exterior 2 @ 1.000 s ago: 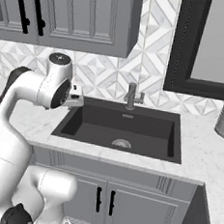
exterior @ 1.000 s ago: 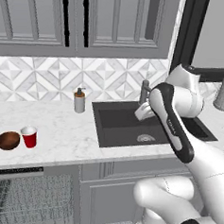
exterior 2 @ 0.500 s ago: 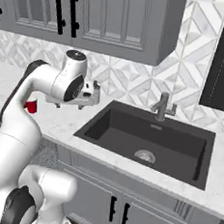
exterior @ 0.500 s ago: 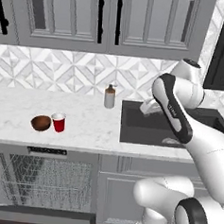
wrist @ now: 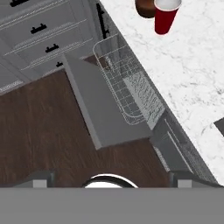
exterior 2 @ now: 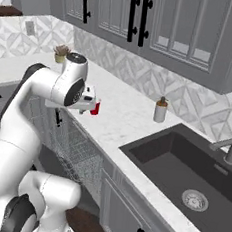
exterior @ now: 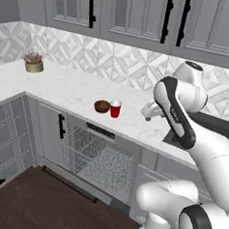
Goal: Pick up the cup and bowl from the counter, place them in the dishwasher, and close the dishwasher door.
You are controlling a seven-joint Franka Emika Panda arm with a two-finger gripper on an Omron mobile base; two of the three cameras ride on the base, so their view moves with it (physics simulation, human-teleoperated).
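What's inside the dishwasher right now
The dishwasher holds a silver wire rack, and no dishes show in it. The cup and bowl stand on the counter above. The tub's back, under the counter, is hidden.

The white marble-look counter (exterior: 74, 92) turns a corner at its far left end. A small plant pot (exterior: 34, 63) stands by the back edge near that corner. The red cup (exterior: 115, 109) and brown bowl (exterior: 102, 106) sit side by side, seemingly touching, near the front edge. A soap bottle (exterior 2: 160, 110) stands towards the back edge beside the sink (exterior 2: 192, 175).
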